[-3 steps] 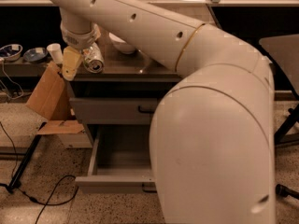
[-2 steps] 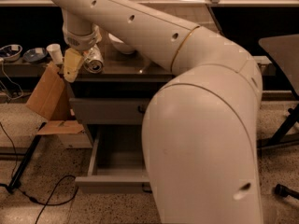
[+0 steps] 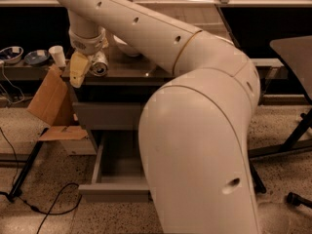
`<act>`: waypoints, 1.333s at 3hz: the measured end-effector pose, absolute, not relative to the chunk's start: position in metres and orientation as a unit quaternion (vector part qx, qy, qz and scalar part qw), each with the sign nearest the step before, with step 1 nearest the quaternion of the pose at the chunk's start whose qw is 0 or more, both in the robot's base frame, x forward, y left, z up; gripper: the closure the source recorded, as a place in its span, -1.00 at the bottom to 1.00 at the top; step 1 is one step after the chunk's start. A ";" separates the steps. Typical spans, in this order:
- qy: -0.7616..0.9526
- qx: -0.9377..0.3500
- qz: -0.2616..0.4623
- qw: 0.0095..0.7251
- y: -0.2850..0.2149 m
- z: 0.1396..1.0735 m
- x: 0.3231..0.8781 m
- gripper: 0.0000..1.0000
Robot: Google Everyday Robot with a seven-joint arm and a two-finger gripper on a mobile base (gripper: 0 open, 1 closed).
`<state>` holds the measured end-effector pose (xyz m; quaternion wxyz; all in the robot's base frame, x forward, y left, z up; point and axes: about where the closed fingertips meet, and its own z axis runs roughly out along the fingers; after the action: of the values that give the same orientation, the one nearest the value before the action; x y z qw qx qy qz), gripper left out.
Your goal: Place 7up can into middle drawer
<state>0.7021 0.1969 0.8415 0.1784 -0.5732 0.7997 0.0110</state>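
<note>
Gripper (image 3: 89, 71) observed at upper left of frame, starting to close on the 7up can (image 3: 100, 66).

The can lies on its side, silver end toward the camera, level with the front left edge of the desk (image 3: 131, 73). The middle drawer (image 3: 113, 192) is seen pulled open at lower centre, below and well apart from the can. The drawer front above (image 3: 107, 116) is shut.

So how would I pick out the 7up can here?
Follow the big white robot arm up to its claw, at the grey cabinet's left front corner. The 7up can lies sideways by the open claw, its round silver end facing the camera, unlike the white cup further left.
</note>
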 end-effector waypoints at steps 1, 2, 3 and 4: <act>0.798 -0.579 0.013 0.169 0.197 0.838 0.703 -0.65; 0.796 -0.582 0.012 0.162 0.198 0.836 0.703 -0.19; 0.797 -0.582 0.009 0.160 0.196 0.837 0.702 0.43; 0.798 -0.581 0.006 0.160 0.194 0.839 0.701 0.90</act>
<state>0.7009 0.1939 0.8390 0.1602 -0.5813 0.7977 0.0060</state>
